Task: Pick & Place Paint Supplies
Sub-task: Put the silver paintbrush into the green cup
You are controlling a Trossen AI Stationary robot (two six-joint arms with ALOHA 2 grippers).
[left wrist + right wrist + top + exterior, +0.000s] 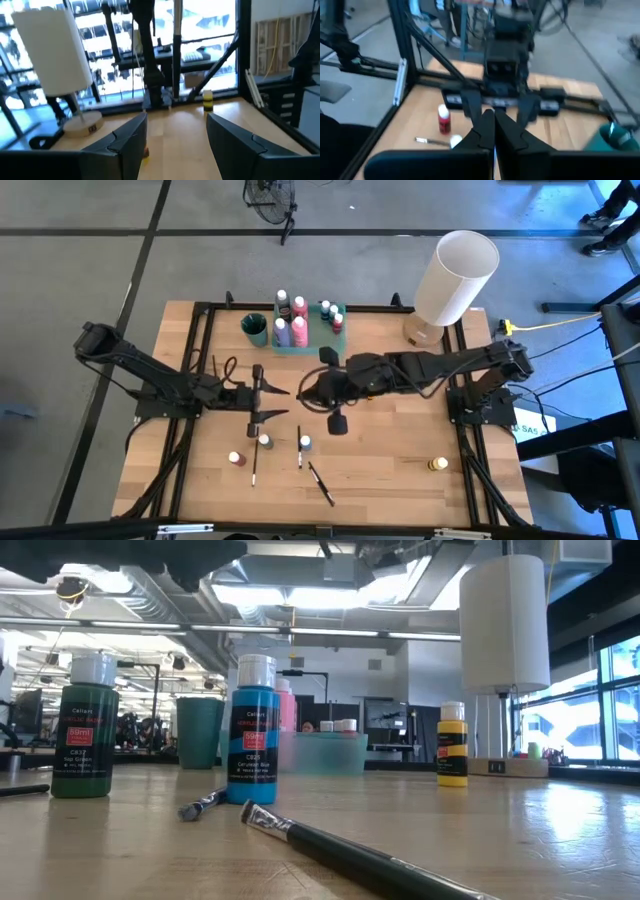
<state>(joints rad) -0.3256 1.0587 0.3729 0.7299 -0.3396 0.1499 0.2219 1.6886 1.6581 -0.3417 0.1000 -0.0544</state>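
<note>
Pale wood table point(400, 450) — green bottle point(83, 727), blue bottle point(253, 730), yellow bottle point(452, 745), all white-capped — translucent green tray point(310, 340), white lamp point(455, 275).

Bright ceiling lights, window glare, wrist views blurred, soft shadows

Wooden table point(380, 455), light planks, black frame round edge. Top centre of high view: green tray point(311, 345) w/ several bottles inside; dark green cup point(255, 329) just left of tray. Top right: white lamp point(455, 278) on round base. Lower left: red bottle point(236, 459), green bottle point(265, 442), blue bottle point(305, 444), near each other. Three brushes point(321, 484) between and beside them. Lower right: yellow bottle point(437, 465), well apart from rest.
</note>
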